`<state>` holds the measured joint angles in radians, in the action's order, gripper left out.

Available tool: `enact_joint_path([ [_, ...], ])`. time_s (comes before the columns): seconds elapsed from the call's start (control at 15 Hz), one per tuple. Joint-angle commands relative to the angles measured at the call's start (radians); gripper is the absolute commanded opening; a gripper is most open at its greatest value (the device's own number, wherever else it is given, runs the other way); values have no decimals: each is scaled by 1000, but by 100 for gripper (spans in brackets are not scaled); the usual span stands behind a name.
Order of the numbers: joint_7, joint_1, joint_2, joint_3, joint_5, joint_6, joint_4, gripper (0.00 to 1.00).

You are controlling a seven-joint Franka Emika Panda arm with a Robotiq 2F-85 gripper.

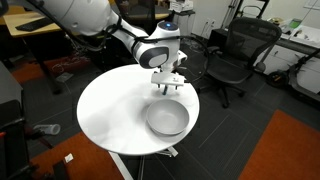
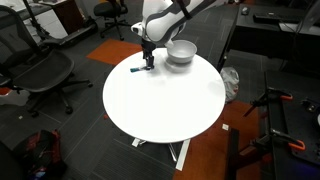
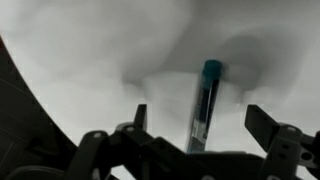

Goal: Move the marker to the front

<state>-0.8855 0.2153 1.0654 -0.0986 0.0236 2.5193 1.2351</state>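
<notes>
The marker is a thin dark stick with a blue-green cap, lying on the round white table. In the wrist view it lies between the two fingers of my gripper, which is open, with gaps on both sides of the marker. In an exterior view the gripper is low over the table's far left edge, with the marker showing as a small teal stick beside it. In an exterior view the gripper hangs just behind the grey bowl, and the marker shows as a small dark stick just under its fingers.
The round grey bowl stands on the table to the right of the gripper. The table is otherwise bare white. Black office chairs and desks stand around the table on the carpet floor.
</notes>
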Motion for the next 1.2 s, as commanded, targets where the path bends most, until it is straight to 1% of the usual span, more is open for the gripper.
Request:
enact_joint_path([
  [0.0, -8, 18, 27, -26, -3, -47, -50, 100],
  [0.07, -8, 19, 31, -26, -3, -49, -54, 100],
  [0.13, -10, 19, 34, -27, -3, -53, -59, 75],
  [0.2, -8, 18, 38, -25, -4, -55, -63, 72],
  [0.27, -8, 18, 41, -25, -4, -58, -68, 66],
  [0.33, -7, 18, 44, -25, -4, -60, -74, 56],
  [0.47, -7, 18, 49, -24, -4, -65, -82, 43],
  [0.6, -6, 17, 52, -24, -3, -72, -91, 25],
  [0.73, -6, 16, 53, -23, -4, -74, -96, 12],
  [0.8, -5, 14, 49, -22, -6, -75, -93, 3],
  [0.87, -3, 12, 44, -20, -8, -75, -88, 0],
  [0.93, 7, 4, 27, -11, -14, -75, -71, 4],
  [1.13, 20, -10, -45, 7, -34, -56, 17, 5],
])
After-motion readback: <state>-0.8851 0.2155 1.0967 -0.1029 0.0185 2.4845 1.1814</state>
